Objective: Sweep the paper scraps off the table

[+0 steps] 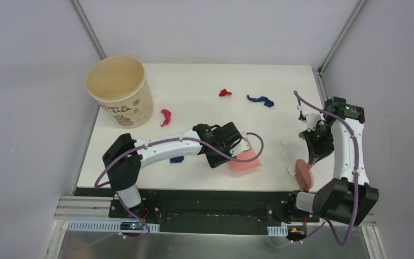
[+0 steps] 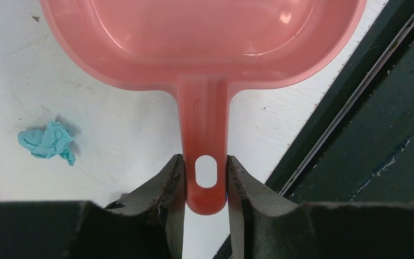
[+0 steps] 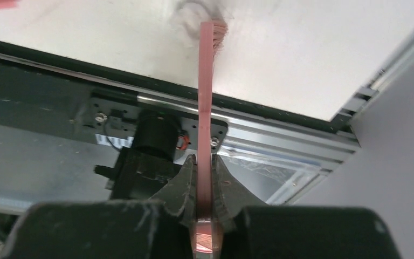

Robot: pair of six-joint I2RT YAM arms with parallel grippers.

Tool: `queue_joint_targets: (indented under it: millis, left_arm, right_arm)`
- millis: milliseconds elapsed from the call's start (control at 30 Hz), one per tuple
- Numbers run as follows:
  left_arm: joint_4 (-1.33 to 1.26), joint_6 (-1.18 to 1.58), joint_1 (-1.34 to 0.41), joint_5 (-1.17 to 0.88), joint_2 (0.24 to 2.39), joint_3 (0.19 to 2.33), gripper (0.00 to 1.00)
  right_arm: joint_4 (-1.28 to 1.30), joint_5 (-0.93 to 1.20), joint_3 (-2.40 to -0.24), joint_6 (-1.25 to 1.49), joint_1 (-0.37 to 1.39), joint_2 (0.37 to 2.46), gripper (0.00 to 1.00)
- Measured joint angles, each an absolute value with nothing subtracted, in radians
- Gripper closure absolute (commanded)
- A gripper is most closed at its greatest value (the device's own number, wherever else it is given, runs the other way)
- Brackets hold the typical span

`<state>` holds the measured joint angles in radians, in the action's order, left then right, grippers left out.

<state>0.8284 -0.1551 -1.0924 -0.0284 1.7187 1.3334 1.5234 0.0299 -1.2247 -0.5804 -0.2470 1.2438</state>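
Note:
My left gripper [image 1: 236, 148] [image 2: 206, 178] is shut on the handle of the pink dustpan [image 1: 245, 161] [image 2: 205, 38], which lies on the white table [image 1: 194, 81] near its front edge. My right gripper [image 1: 317, 150] [image 3: 204, 168] is shut on the pink hand brush [image 1: 304, 174] [image 3: 207, 81], whose bristle end touches a white scrap [image 1: 291, 171] [image 3: 190, 11] at the front right. Other paper scraps lie apart: magenta [image 1: 165, 116], red [image 1: 225, 93], dark blue [image 1: 260, 100], a blue one [image 1: 177, 159] under my left arm, a small white one [image 1: 284, 144], and a teal one [image 2: 47, 141].
A beige round bucket [image 1: 119, 89] stands at the table's back left corner. The black front edge [image 1: 205, 190] [image 2: 356, 135] and a metal rail run close beside the dustpan and brush. Grey walls enclose the left, back and right sides.

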Motion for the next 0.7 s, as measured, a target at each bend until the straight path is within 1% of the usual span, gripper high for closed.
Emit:
queue_joint_targets:
  millis: [167, 400, 567, 700]
  left_arm:
    - [0.831, -0.157, -1.092, -0.032, 1.724, 1.333, 1.0]
    - [0.84, -0.165, -1.092, -0.031, 1.778, 1.334, 1.0]
    - [0.876, -0.168, -1.093, -0.025, 1.801, 1.335, 1.0]
    - [0.902, -0.169, -1.094, -0.025, 1.8, 1.339, 1.0]
  right_arm:
    - [1.547, 0.17, -1.306, -0.533, -0.196, 1.34, 1.0]
    - [1.531, 0.351, -1.486, -0.459, -0.179, 1.485, 1.0]
    - [1.538, 0.352, -1.625, -0.458, -0.179, 1.515, 1.0]
    - [1.539, 0.275, -1.725, -0.488, -0.179, 1.496, 1.0]
